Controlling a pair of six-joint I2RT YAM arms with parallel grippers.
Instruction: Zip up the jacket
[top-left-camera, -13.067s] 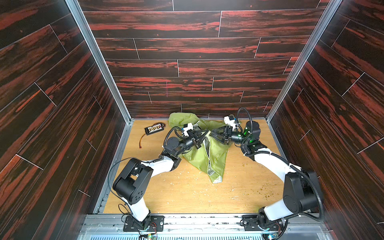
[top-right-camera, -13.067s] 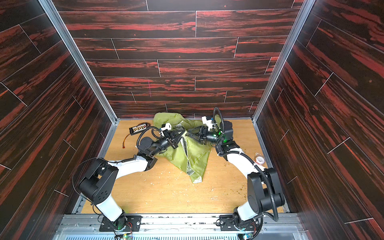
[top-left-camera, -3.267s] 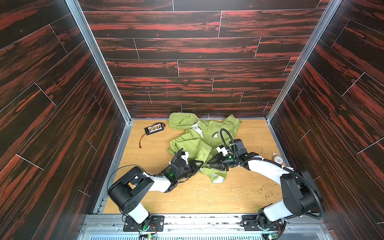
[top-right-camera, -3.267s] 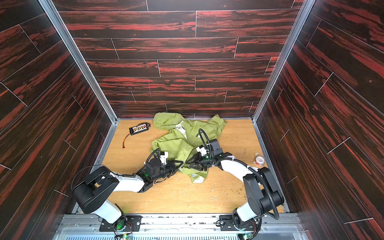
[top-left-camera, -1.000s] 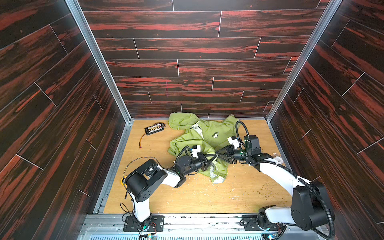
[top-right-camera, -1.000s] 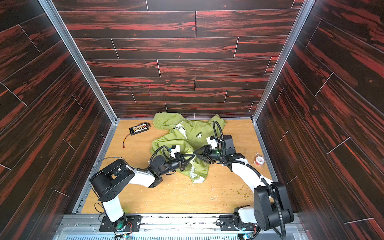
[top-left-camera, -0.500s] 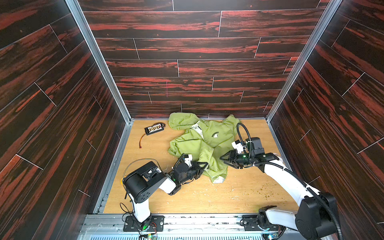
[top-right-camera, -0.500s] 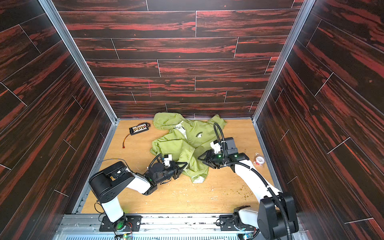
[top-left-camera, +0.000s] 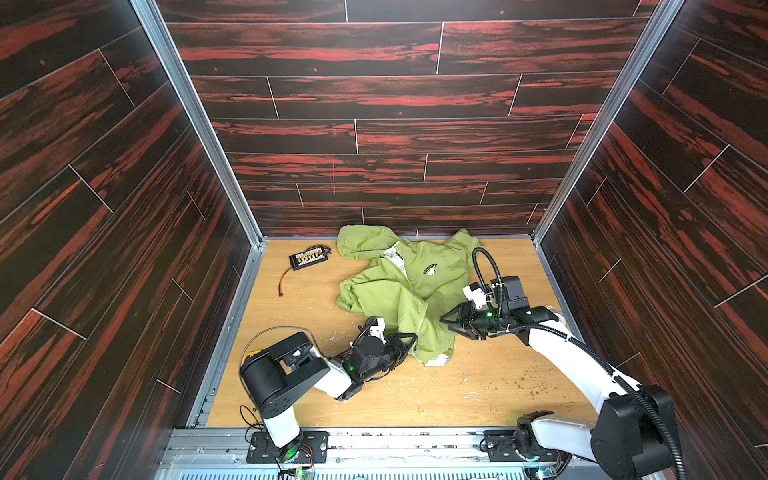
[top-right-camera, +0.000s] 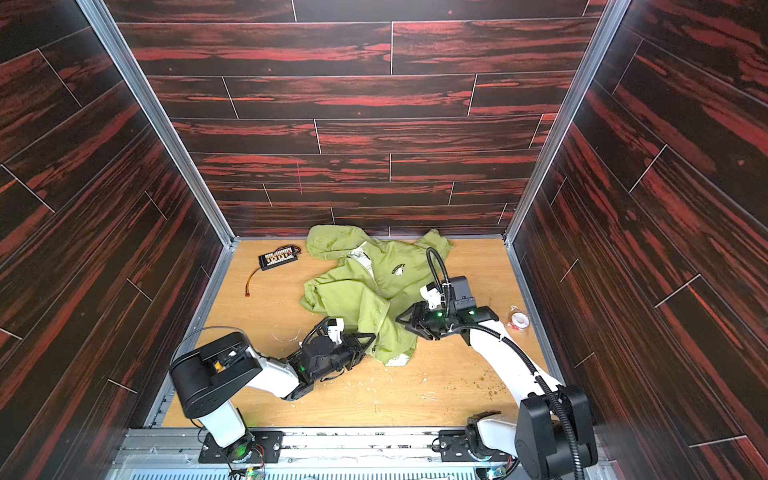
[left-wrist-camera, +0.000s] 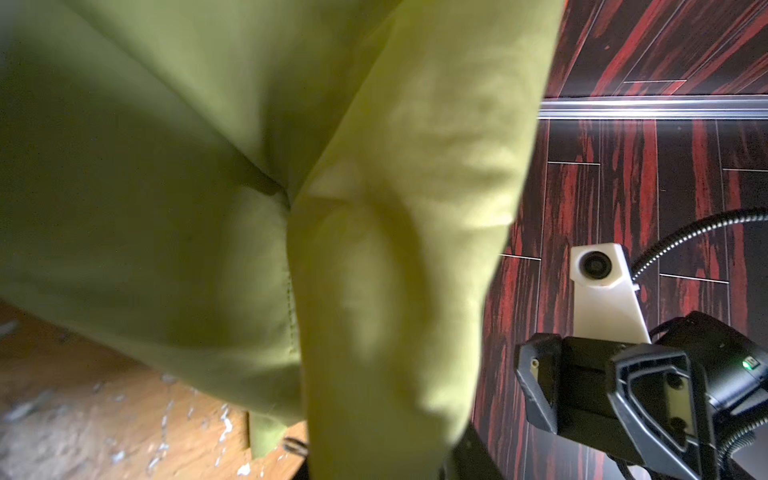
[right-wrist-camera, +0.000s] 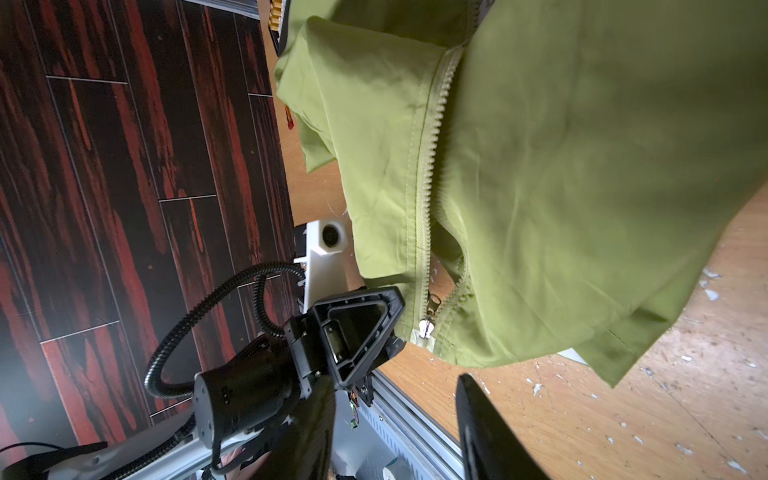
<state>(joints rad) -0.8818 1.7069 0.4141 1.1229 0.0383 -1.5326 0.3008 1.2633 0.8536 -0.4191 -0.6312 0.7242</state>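
Black connector board (top-left-camera: 308, 258) near the far left corner, tape roll (top-right-camera: 518, 321) beside the right wall.

Top views: bright, even light; sharp; walls (top-left-camera: 374, 104) bowed at edges. Left wrist view: jacket (left-wrist-camera: 208, 208) blurred, probably too close to focus.

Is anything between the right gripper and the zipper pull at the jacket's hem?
Nothing visible. In the right wrist view the zipper pull lies exposed at the jacket hem, with only table between it and the open right gripper. The left gripper sits beside the pull, not in the path.
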